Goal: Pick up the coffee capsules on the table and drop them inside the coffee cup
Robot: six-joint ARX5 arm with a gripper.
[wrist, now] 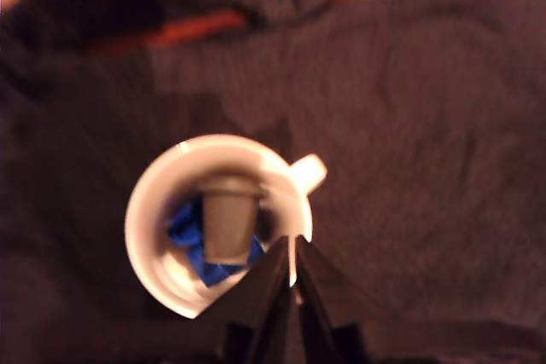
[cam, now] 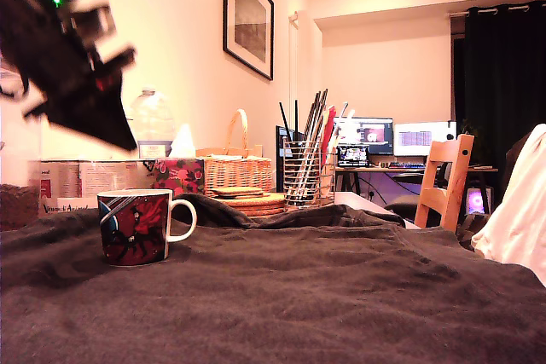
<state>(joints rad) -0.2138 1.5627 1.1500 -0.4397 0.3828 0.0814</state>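
The coffee cup (cam: 136,228) stands on the dark cloth-covered table (cam: 299,296) at the exterior view's left, its white handle pointing to that view's right. Seen from above in the wrist view, the coffee cup (wrist: 153,236) holds both coffee capsules: a grey one (wrist: 229,223) lying on top of a blue one (wrist: 192,240). My gripper (wrist: 293,253) hovers over the cup's rim on the handle side, its fingers pressed together with nothing between them. In the exterior view the gripper (cam: 124,138) hangs blurred, well above the cup.
Behind the cup along the table's far edge are a floral tissue box (cam: 177,175), a water bottle (cam: 153,125), a wicker basket (cam: 235,168), stacked coasters (cam: 247,200) and a wire-mesh utensil holder (cam: 307,172). A wooden chair (cam: 445,181) and a white cloth (cam: 520,210) are at the right.
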